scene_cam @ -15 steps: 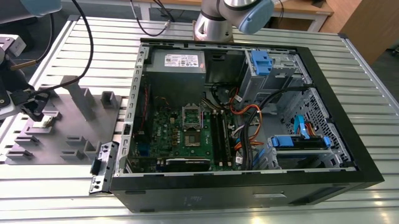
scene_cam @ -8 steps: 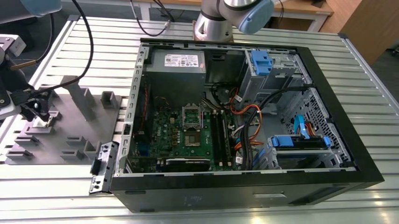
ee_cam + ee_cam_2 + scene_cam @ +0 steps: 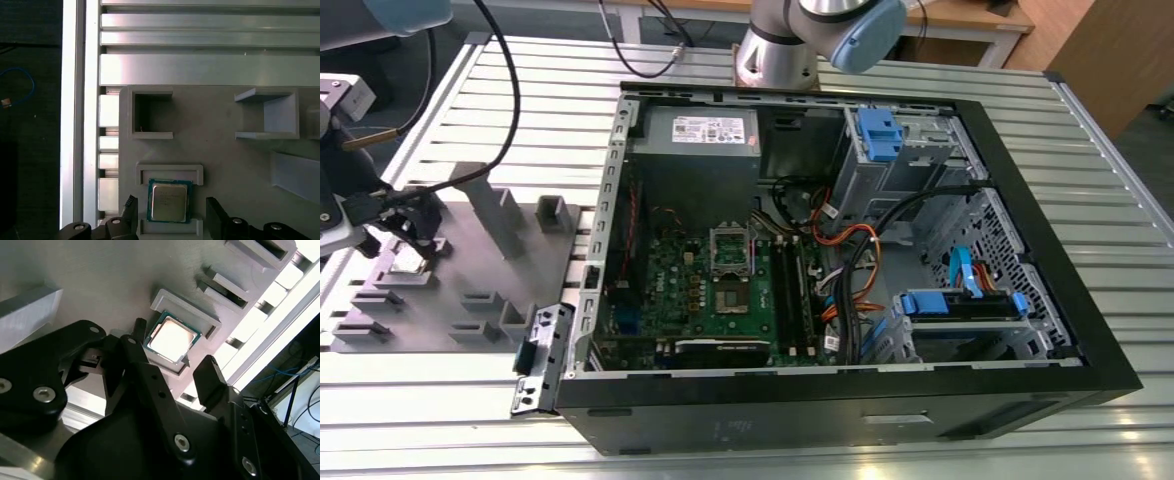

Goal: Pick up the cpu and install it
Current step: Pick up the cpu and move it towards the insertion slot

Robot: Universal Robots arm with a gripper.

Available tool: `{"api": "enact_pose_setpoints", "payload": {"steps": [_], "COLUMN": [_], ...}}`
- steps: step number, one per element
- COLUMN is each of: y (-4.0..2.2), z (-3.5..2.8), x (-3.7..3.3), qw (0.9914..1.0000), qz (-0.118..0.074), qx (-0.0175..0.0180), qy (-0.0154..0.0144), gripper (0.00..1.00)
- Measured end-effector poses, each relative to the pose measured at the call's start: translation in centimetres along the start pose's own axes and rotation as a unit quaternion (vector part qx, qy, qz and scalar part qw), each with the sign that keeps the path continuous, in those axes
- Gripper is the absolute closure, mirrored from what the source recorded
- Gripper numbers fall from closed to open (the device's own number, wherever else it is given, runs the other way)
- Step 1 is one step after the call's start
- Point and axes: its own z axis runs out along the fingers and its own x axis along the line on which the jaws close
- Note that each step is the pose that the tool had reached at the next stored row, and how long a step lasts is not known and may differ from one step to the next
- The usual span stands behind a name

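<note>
the gripper (image 3: 171,207) is hovering, fingers apart, astride the cpu (image 3: 169,200) lying flat in its pocket of the grey holder (image 3: 225,165), so the pickup is only starting and is probably calling for a level, centred squeeze on its edges.

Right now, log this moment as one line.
gripper open | small silvery square cpu between its fingers, seated in grey fixture | not lifted

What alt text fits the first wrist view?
The cpu lies flat in its pocket on the grey fixture plate, with the open gripper straddling it, fingers clear of both sides. The plate rests on a slatted aluminium table.
</note>
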Motion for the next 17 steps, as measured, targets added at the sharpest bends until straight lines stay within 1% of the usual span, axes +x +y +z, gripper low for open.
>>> {"api": "enact_pose_setpoints", "payload": {"steps": [1, 5, 10, 12, 17], "y": [0.00, -0.01, -0.02, -0.03, -0.02], "z": [0.04, 0.61, 1.17, 1.27, 1.36], "x": [0.00, 0.01, 0.00, 0.01, -0.04], "qw": [1.00000, 1.00000, 0.99986, 0.99981, 0.99980], "qz": [0.000, -0.002, -0.017, -0.020, -0.020], "qx": [-0.0001, -0.0001, -0.0002, -0.0001, -0.0003], "qy": [-0.0001, 0.0000, 0.0003, 0.0005, 0.0003], "gripper": [0.35, 0.35, 0.35, 0.35, 0.35]}}
